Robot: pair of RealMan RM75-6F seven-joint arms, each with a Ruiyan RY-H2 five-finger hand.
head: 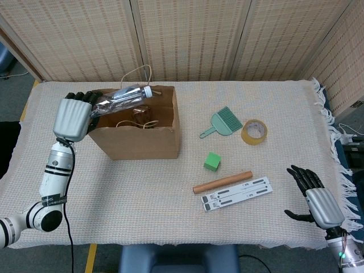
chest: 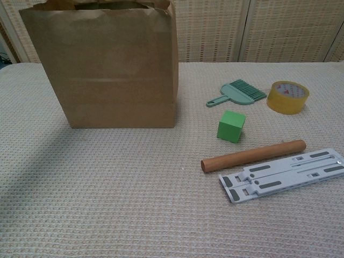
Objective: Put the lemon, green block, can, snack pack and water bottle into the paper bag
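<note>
Left hand (head: 73, 116) grips water bottle (head: 122, 98) sideways, cap over open paper bag (head: 133, 129) — poised for drop. Right hand (head: 314, 199) idle, fingers spread; green block (head: 212, 161) waits on table.

Chest view: neither of my hands shows, paper bag (chest: 107, 64) top cut off at 12 o'clock edge, so its inside is hidden there. Head view: my left hand (head: 73, 116) covers the base end of the water bottle (head: 122, 98); bag's near wall hides the floor of the bag, contents just a brownish blur w/ cord, can't tell what's what. My right hand (head: 314, 199) at 4 o'clock, forearm cut off by bottom edge; palm side faces away, not visible. Left arm runs off frame at 8 o'clock
</note>
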